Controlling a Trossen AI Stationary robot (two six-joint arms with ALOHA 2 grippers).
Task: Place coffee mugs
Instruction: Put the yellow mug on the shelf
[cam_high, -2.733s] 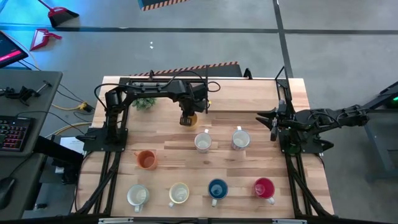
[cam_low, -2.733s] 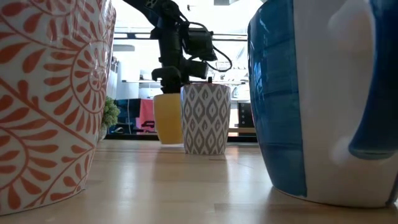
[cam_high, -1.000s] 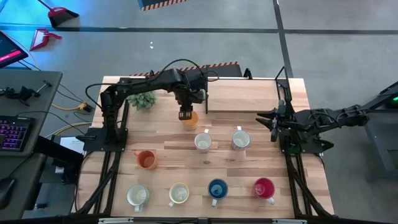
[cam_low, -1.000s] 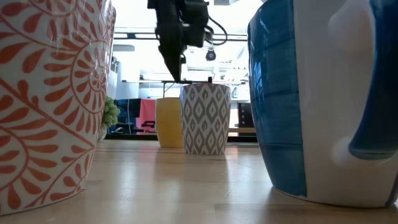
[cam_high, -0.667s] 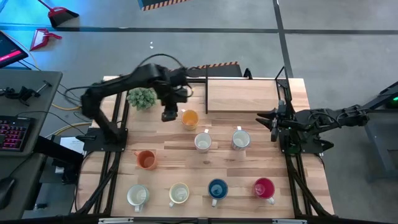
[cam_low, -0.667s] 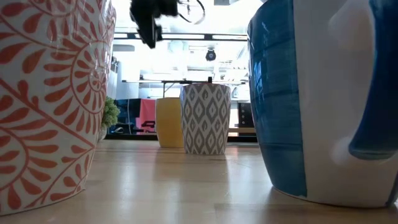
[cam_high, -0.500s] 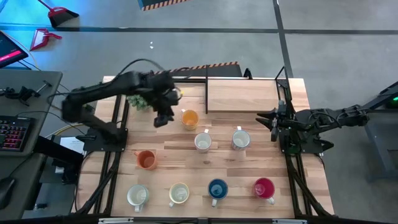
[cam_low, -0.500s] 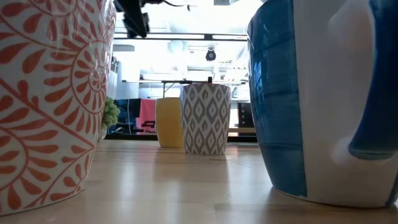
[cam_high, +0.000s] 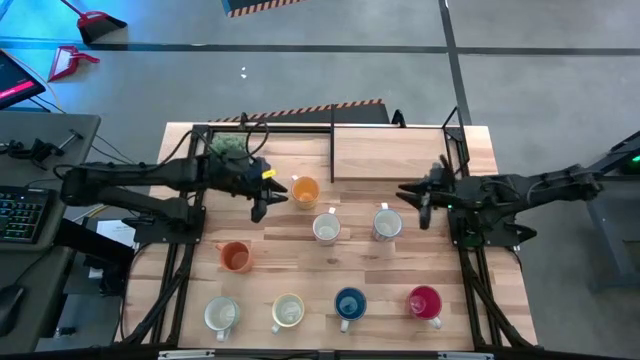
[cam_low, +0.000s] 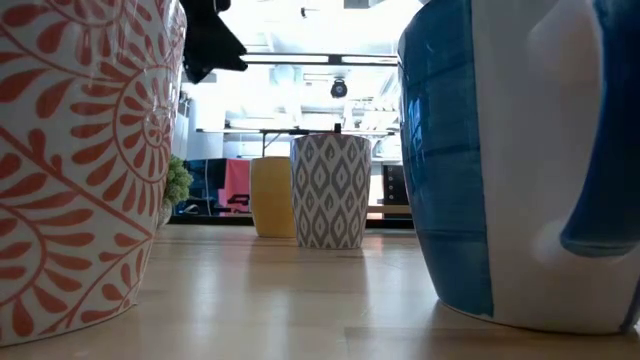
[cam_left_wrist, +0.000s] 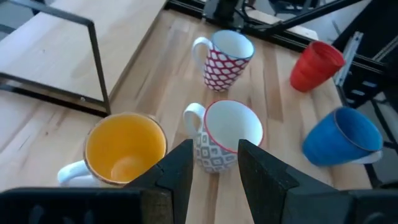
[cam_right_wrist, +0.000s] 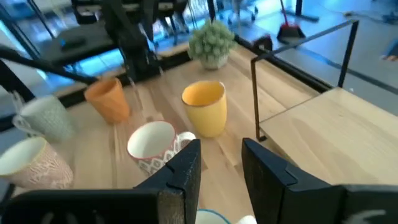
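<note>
Mugs are filling the low view so closely that most of the tabletop (cam_high: 400, 160) is lying hidden behind them; an orange-patterned mug (cam_low: 85, 160) is blocking one side and a blue-and-white mug (cam_low: 520, 160) the other, both cut off at the edges; only a yellow mug (cam_low: 272, 196) and a grey diamond-patterned mug (cam_low: 330, 190) are showing whole in the gap between them, standing just beside each other; a dark piece of an arm is hanging above, too cropped to read.

From above, the left pincer (cam_high: 262, 200) is hovering empty with its fingers spread; the yellow mug is sitting just beside its tips, apart from them; the grey patterned mug is standing a little beyond that, and a red-patterned mug (cam_high: 387, 224) farther off toward the right arm; a small green plant (cam_high: 228, 148) is lying partly hidden under the left arm, behind the pincer.

The right pincer (cam_high: 418, 195) is moving at the tabletop's right edge, fingers likewise parted and holding nothing; the red-patterned mug is standing near it, not touching.

An orange mug (cam_high: 235, 257) is sitting alone nearer the front, well apart from both pincers; along the front edge four more are standing in a row: a white mug (cam_high: 221, 315), a cream mug (cam_high: 288, 312), the blue one and a red-pink mug (cam_high: 425, 302).

A black metal frame (cam_high: 395, 130) is standing over the far right part, between the two arms.
</note>
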